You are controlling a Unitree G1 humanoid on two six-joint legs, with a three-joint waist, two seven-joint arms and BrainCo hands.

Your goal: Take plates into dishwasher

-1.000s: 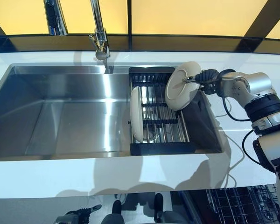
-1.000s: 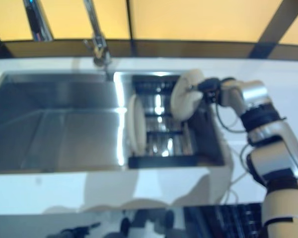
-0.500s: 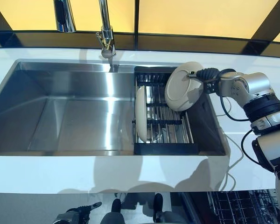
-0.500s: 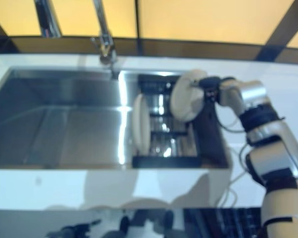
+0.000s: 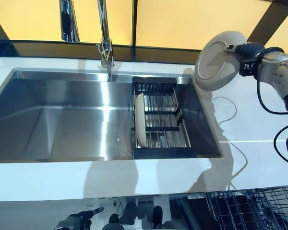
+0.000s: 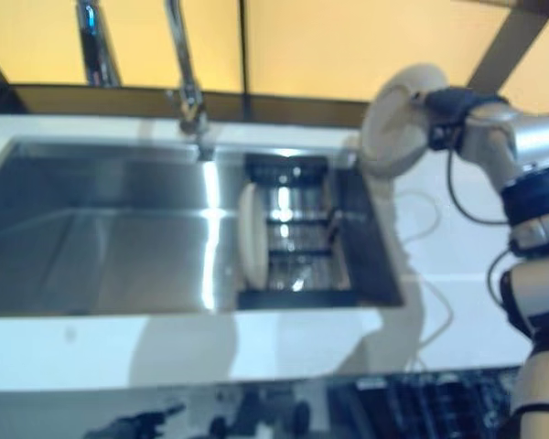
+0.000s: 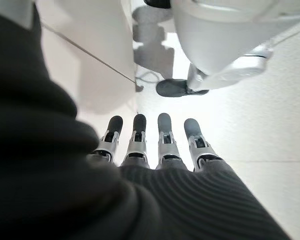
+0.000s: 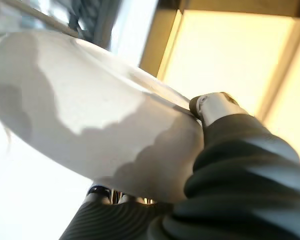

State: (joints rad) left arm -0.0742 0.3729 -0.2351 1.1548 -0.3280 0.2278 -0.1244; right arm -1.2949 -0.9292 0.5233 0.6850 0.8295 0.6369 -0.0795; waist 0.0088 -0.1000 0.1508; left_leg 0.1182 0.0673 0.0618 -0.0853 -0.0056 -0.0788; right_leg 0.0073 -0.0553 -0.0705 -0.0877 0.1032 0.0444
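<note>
**Plate lifted clear of the sink rack**

1. Change since the earlier frames. A second ago my right hand (image 5: 247, 51) held the plate (image 5: 220, 60) low over the dish rack (image 5: 159, 115), inside the sink. Now the plate is raised and carried out to my right: it sits above the white bench (image 5: 249, 124), beyond the sink's right rim and level with the far edge of the bench. The whole view has also shifted between frames, so the camera has moved as well.

2. Hand state. My right hand is closed on the plate's rim; the wrist view shows the thumb (image 8: 212, 106) lying over the upper edge and the fingers (image 8: 97, 194) under the plate. The plate is tilted, its underside turned toward the sink. My left hand (image 7: 155, 145) hangs low beside me, fingers straight and holding nothing.

3. Remaining items. A second plate (image 5: 140, 119) stands on edge at the left side of the dish rack, upright, well apart from the held one.

4. Edges and room. The rack fills the right part of the sink (image 5: 62, 120); the faucet (image 5: 103, 38) stands at the far rim, left of the held plate. The bench to the right of the sink is open surface. The dishwasher rack (image 5: 252, 208) shows at lower right, below the bench's near edge.
</note>
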